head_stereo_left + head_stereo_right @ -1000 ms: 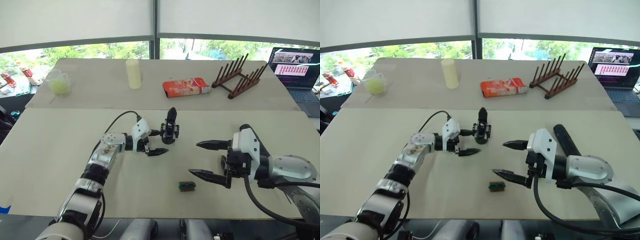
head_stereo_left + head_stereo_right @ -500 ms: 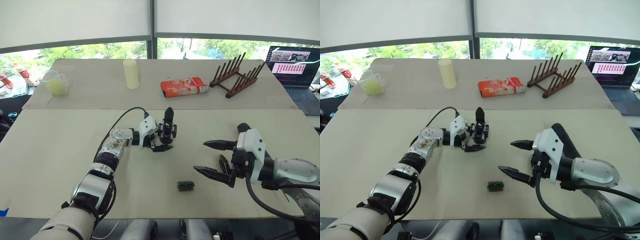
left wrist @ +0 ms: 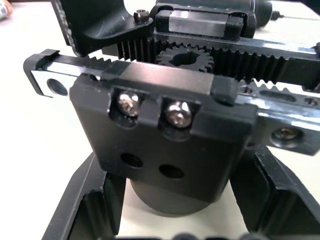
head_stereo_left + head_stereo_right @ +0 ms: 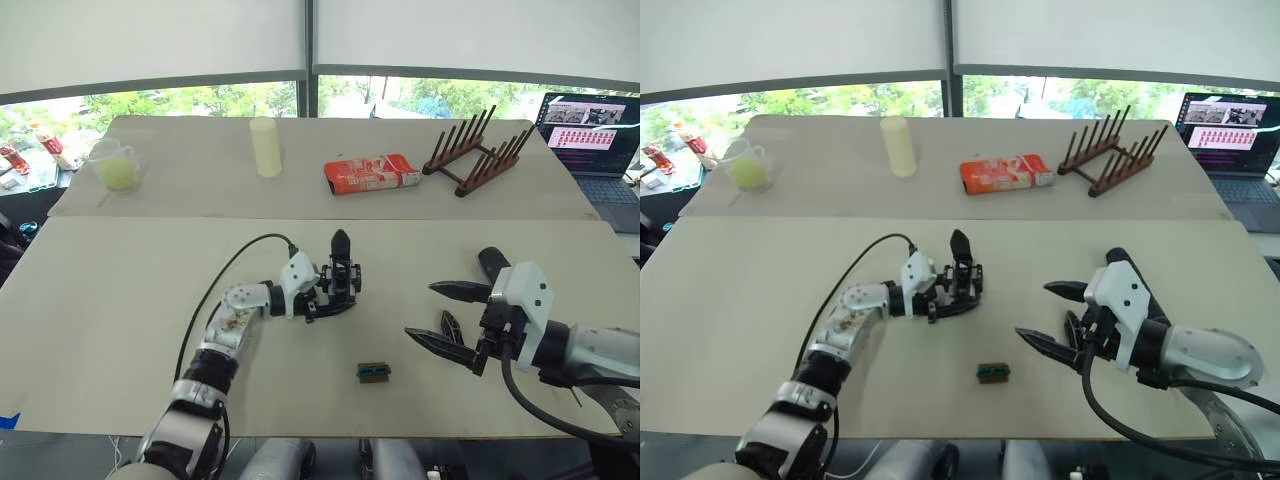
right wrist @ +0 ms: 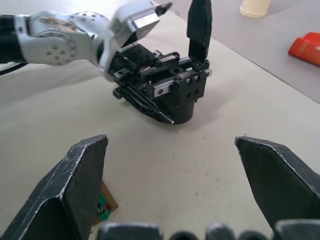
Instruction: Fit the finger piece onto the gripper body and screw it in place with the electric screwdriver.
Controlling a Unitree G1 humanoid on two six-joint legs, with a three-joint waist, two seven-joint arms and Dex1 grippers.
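1. Since a second ago my left gripper point(image 4: 335, 295) has moved to my right and a little nearer me across the near table point(image 4: 110, 300) and closed in on the gripper body point(image 4: 343, 280); before, it hung just short of it. My right gripper point(image 4: 448, 317) has slid outward to my right.
2. The gripper body now stands upright between my left fingers point(image 3: 82, 200), one on each side of its round base. Whether they press on it or only flank it, I cannot tell.
3. It is a matte black block on a cylindrical foot, with toothed racks and a small cog across its top, two shiny screw heads on its face, and one pointed black finger rising from it.
4. The finger piece point(image 4: 449, 326), a small black tapered part, lies on the table inside the span of my right gripper, whose jaws gape wide and hold nothing.
5. The electric screwdriver point(image 4: 492, 264), a thick black cylinder, lies just behind my right wrist.
6. A small green-and-black block point(image 4: 373, 372) lies nearer me, between my two arms.
7. On the far table point(image 4: 190, 180) are a red packet point(image 4: 372, 174), a wooden rack point(image 4: 476, 153) and a pale cylinder point(image 4: 266, 147).
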